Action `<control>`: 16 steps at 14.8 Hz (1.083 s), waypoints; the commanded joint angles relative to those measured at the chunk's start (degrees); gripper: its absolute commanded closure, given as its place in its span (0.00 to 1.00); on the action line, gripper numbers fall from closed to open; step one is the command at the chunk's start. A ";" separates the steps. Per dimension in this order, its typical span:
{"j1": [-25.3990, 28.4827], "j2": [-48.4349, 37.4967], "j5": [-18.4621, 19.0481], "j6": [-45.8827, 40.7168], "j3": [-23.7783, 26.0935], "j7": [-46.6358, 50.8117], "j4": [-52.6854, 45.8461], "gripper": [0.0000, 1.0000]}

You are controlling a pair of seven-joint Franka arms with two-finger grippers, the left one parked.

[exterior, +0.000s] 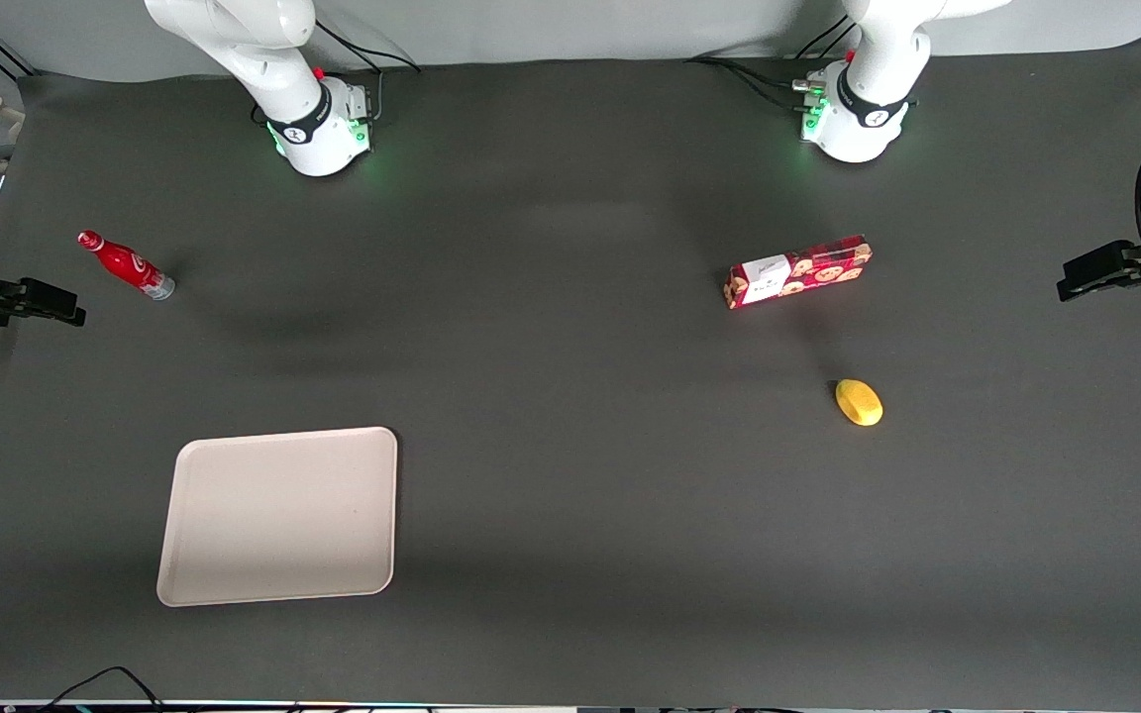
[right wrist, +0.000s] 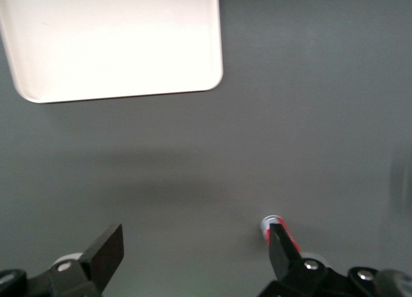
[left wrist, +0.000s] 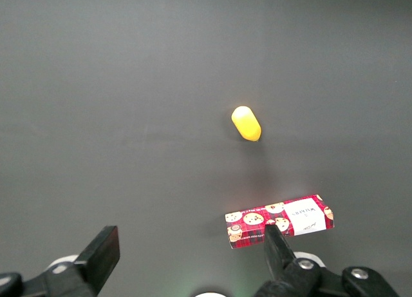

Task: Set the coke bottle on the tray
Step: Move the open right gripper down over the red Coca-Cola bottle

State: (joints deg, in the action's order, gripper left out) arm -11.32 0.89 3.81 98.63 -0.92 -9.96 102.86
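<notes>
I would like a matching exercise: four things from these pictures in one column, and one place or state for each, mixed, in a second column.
1. coke bottle
2. tray
3. gripper
4. lemon

A. open, holding nothing, above the table
B. lying on its side on the table, not on the tray
C. nearer the front camera than the cookie box
D. bare, nearer the front camera than the bottle

Pairs: 1-B, 2-D, 3-A, 4-C

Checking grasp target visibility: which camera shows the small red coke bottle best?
Front view: the small slim red coke bottle lies whole on its side on the dark table, cap to base. The right wrist view catches only its silvery base end, mostly hidden by the open gripper above it. The left wrist view misses it.
</notes>
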 commanded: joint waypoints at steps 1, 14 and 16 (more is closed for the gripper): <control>0.34 -8.52 2.87 11.03 -5.04 -6.11 15.85 0.00; -1.50 -16.36 12.18 34.76 -24.39 -19.22 43.20 0.00; -1.68 -16.27 12.36 37.94 -26.40 -19.57 45.40 0.00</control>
State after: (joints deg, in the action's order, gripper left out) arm -12.13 -13.31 14.28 131.74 -25.22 -28.38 143.67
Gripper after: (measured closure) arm 0.000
